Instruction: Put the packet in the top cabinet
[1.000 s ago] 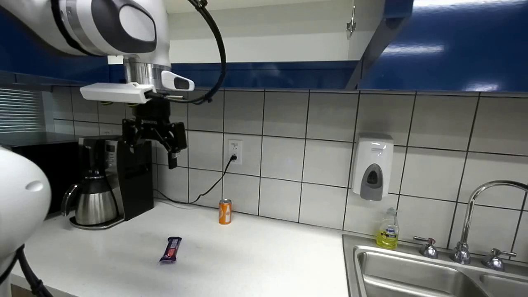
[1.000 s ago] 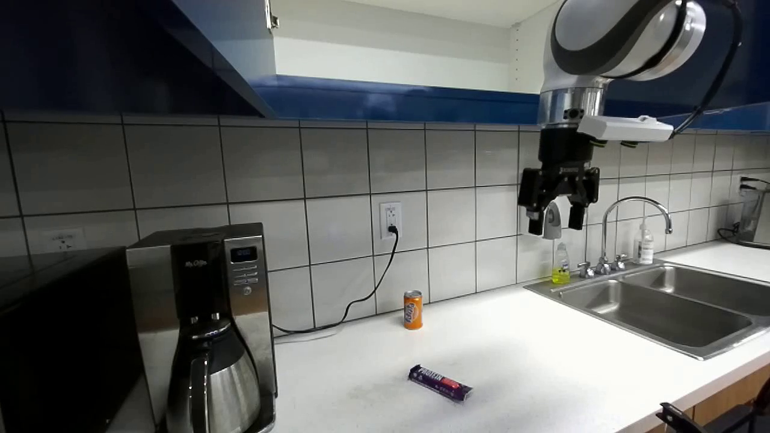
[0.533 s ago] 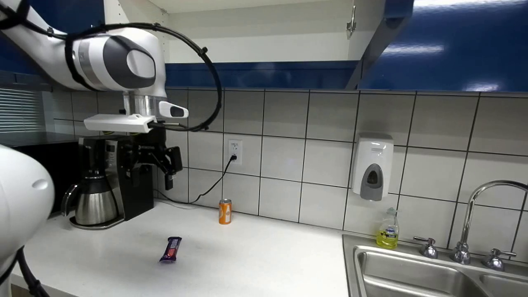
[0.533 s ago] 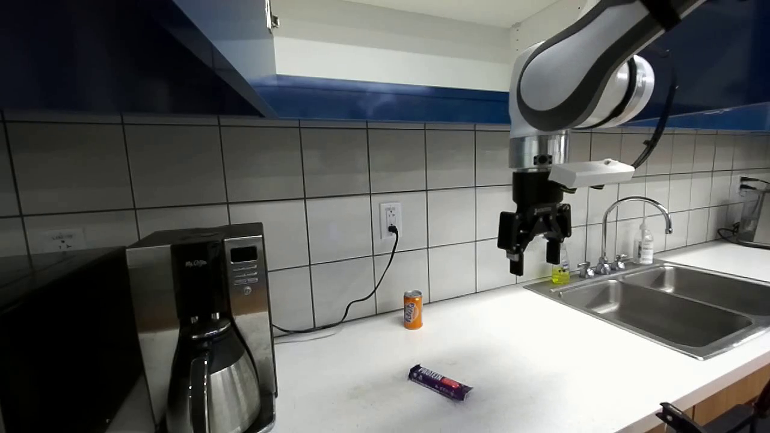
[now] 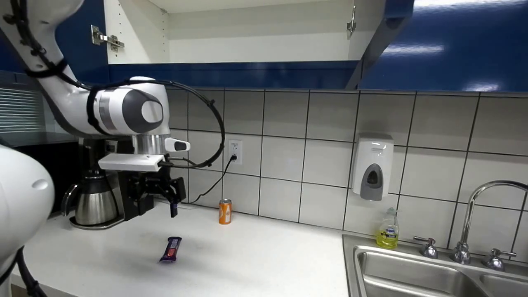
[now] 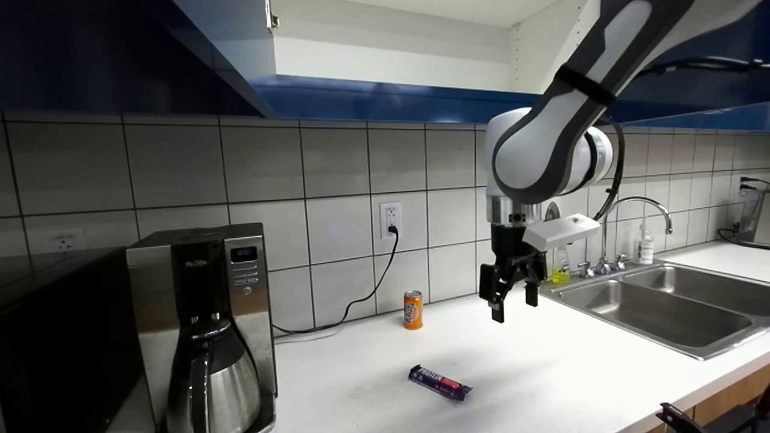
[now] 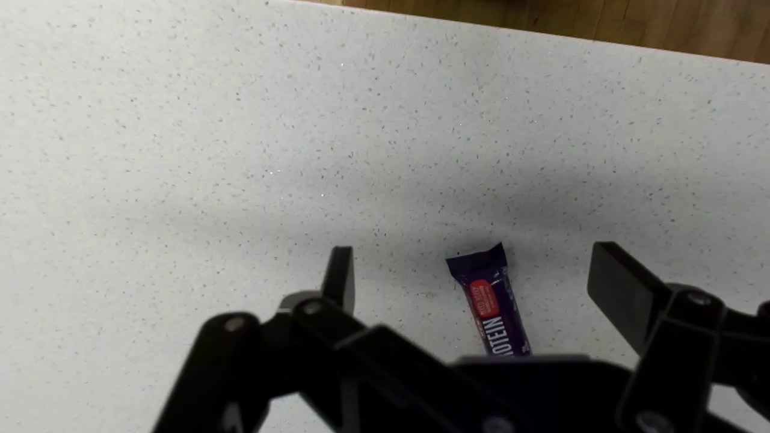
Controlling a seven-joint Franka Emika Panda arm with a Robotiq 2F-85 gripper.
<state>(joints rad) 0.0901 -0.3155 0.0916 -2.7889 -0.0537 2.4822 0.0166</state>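
dark purple with a red patch, the packet (image 7: 492, 300) lies flat on the pale counter (image 7: 180, 150), below and apart from the gripper (image 6: 515, 308), whose fingers (image 7: 622, 294) are spread wide and hold nothing. what the coming move turns on is its long axis — in the wrist view it runs nearly square to the line on which the fingers would meet, only slightly slanted, so closing should pinch its narrow width. side to side it looks roughly centred; lengthwise, one end shows about level with the fingers while the other is hidden behind the gripper's body. in an exterior view the packet (image 6: 440, 383) sits leftward of the gripper, so i judge that a shift away from the counter's front edge is wanted along with the descent — straight down might catch only the crimped end. the lift and the placing are yet to come. overhead, the top cabinet (image 5: 260, 47) is open, its white interior showing in both exterior views; the upper part leaves the frame, so i cannot tell all it holds. the steel carafe (image 6: 233, 383) hides its contents, and the soap bottle (image 5: 387, 234) has yellow liquid in it.
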